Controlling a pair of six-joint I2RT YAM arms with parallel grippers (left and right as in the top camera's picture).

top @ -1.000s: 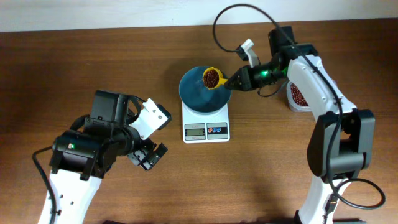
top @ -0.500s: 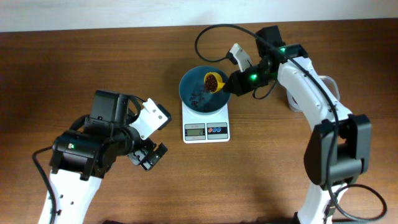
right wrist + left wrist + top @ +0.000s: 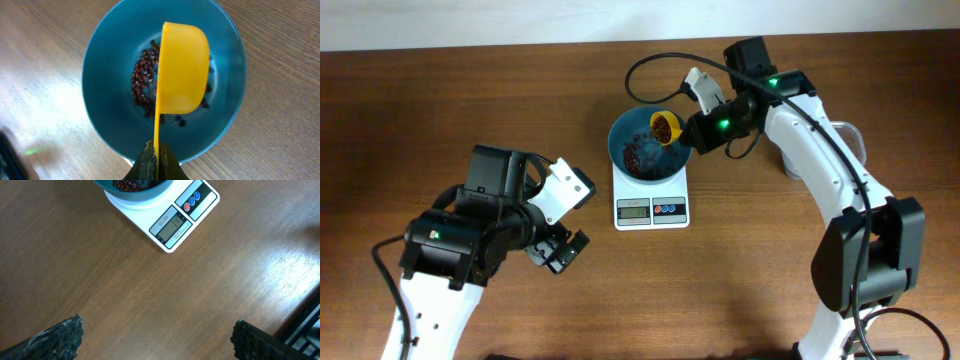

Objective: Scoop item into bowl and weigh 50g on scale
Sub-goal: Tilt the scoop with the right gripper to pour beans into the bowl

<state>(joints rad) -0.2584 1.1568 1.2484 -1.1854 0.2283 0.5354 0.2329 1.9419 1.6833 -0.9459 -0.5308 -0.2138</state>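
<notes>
Yellow scoop (image 3: 182, 67), pinched by its handle in the right tool (image 3: 155, 162), hangs tipped over the bowl (image 3: 100, 75) on the scale (image 3: 651, 208); beans (image 3: 144, 82) lie inside. Meanwhile the left tool (image 3: 157, 339) gapes empty. With the display (image 3: 633, 209) unreadable, I'd call 50g unconfirmed.

You're viewing: teal-blue bowl (image 3: 100, 75); dark red-brown beans (image 3: 142, 82); yellow scoop (image 3: 182, 70); white scale (image 3: 142, 215); brown woodgrain table (image 3: 125, 290).
</notes>
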